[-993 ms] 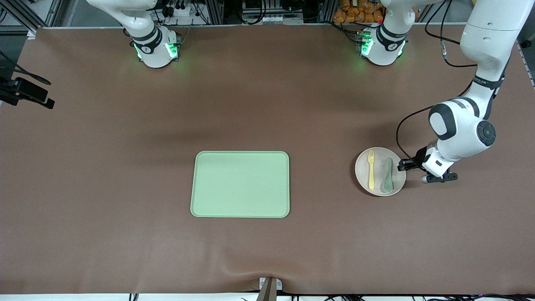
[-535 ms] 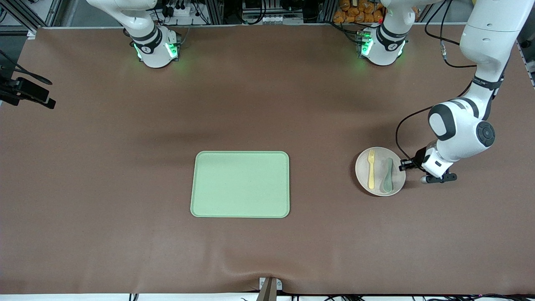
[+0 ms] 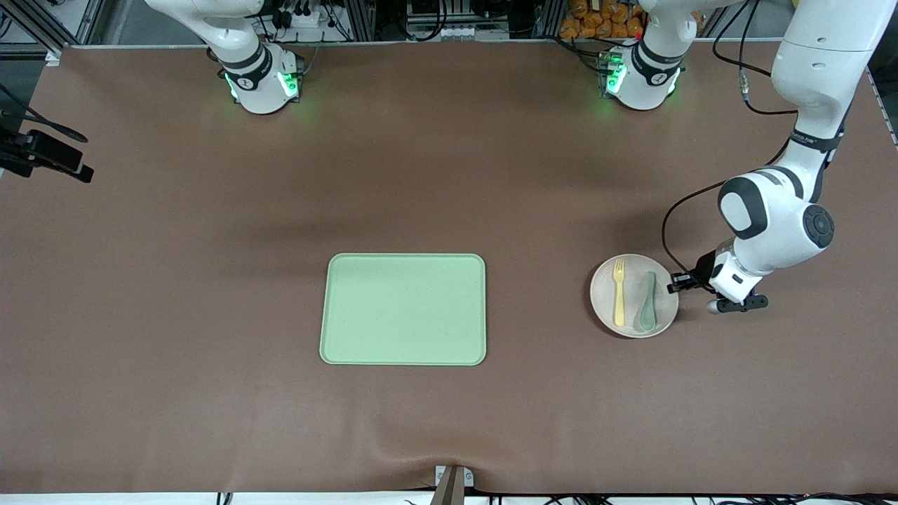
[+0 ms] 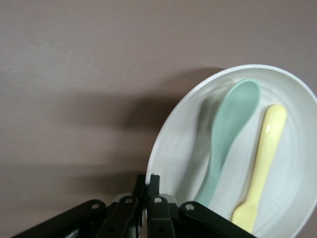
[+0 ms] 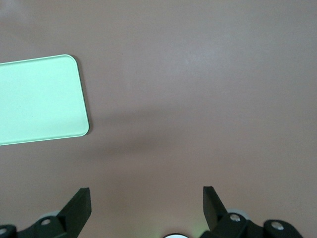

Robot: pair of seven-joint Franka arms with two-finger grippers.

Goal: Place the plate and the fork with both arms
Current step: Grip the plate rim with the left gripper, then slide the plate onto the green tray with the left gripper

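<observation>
The pale round plate (image 3: 602, 300) is near the left arm's end of the table, with the yellow fork (image 3: 619, 294) and a grey-green spoon (image 3: 647, 303) lying side by side on it. My left gripper (image 3: 675, 284) is shut on the plate's rim at the edge toward the left arm's end. The left wrist view shows the gripper (image 4: 147, 181) pinching the rim of the plate (image 4: 176, 148), with the spoon (image 4: 228, 134) and fork (image 4: 262, 158) resting inside. My right gripper (image 5: 147, 191) is open and empty, high over bare table, and shows at the left edge of the front view.
The rectangular light-green tray (image 3: 403, 309) lies at the table's middle, well apart from the plate. Two of its corners show in the right wrist view (image 5: 39, 99). Brown table mat lies all around. The black thing at the right arm's end is my right gripper.
The plate, held by my left gripper, has shifted slightly toward the tray and the front camera, carrying the fork and spoon with it. The right arm has not moved.
</observation>
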